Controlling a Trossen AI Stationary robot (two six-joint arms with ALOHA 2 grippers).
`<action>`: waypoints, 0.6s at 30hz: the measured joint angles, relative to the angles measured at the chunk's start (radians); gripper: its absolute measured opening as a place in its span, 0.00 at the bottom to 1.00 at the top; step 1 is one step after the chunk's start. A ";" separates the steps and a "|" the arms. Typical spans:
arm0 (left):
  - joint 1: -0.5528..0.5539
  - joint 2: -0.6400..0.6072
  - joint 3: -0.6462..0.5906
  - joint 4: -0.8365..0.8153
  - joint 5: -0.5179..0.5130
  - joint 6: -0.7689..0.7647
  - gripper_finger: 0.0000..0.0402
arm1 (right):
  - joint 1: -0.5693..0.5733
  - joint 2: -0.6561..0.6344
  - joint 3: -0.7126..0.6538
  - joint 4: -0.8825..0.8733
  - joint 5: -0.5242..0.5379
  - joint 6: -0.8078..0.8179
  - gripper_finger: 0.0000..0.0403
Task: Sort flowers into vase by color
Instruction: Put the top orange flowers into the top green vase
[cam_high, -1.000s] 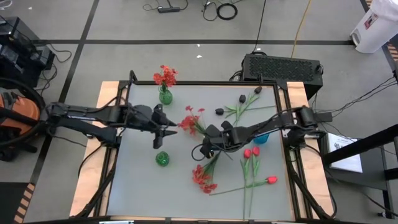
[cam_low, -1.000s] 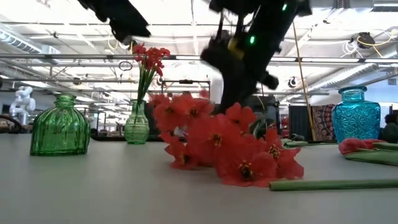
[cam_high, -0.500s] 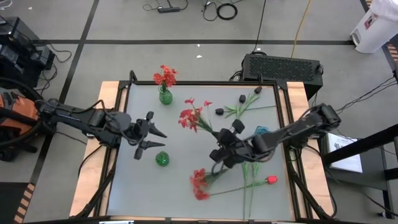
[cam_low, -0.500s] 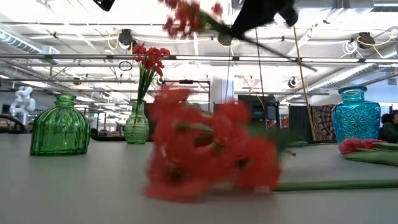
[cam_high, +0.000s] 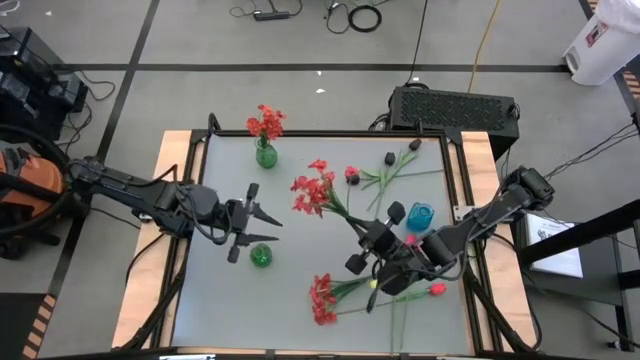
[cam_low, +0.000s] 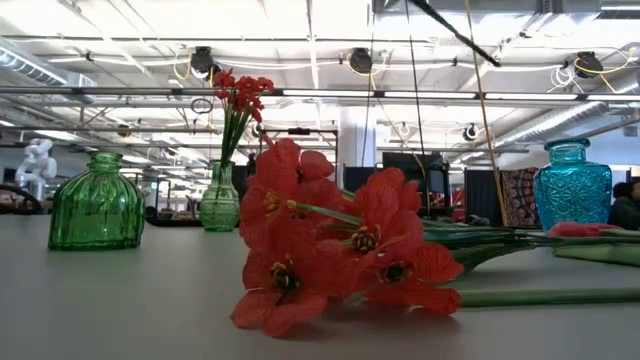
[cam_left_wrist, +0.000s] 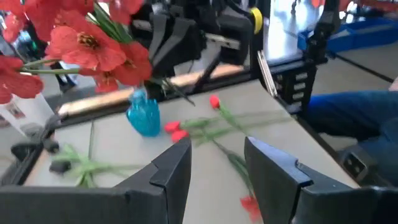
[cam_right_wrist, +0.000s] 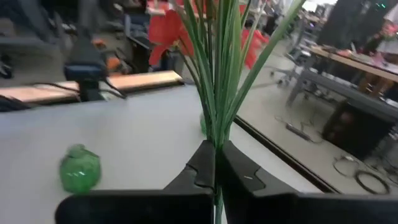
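Observation:
My right gripper (cam_high: 363, 231) is shut on a red clustered-blossom spray (cam_high: 314, 189), raised over the table's middle. My left gripper (cam_high: 256, 220) hovers open and holds nothing, just beyond the round green vase (cam_high: 260, 256). A narrow green vase (cam_high: 265, 154) at the far edge has red flowers (cam_high: 265, 122) standing in it by their stems. Another red spray (cam_high: 322, 296) lies flat near the front edge. Red tulip-like buds (cam_high: 437, 290) lie at the right. Black blooms (cam_high: 352, 173) lie on their stems toward the far right. A blue vase (cam_high: 418, 215) stands by the right arm. My right gripper pinches the spray's bundle of green stems (cam_right_wrist: 216, 134) between its two shut fingers, at the lower part of the stems. The fingers reach almost level from the table's right side. The spray is lifted clear, and its blossoms (cam_right_wrist: 166, 28) stand out beyond the fingertips.
The table has a wooden border with a black frame (cam_high: 452, 160). A black box (cam_high: 455, 106) sits beyond the far right corner. Bare grey tabletop (cam_high: 220, 300) lies at the near left.
My right gripper has risen and drawn back toward the table's right and near edges, tipping closer to level and carrying the red spray clear of the table. My left gripper has pulled away from that spray toward the near side and rolled. The spray lying near the front edge has rolled over.

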 joint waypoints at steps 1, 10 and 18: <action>0.000 0.012 0.000 0.026 0.000 0.015 0.39 | 0.005 0.000 0.000 0.036 -0.003 -0.036 0.00; 0.021 0.125 -0.001 0.253 0.002 0.095 0.39 | 0.007 0.011 0.000 0.279 -0.088 -0.305 0.00; 0.040 0.171 -0.001 0.430 0.006 0.091 0.39 | -0.036 0.011 0.000 0.533 -0.350 -0.541 0.00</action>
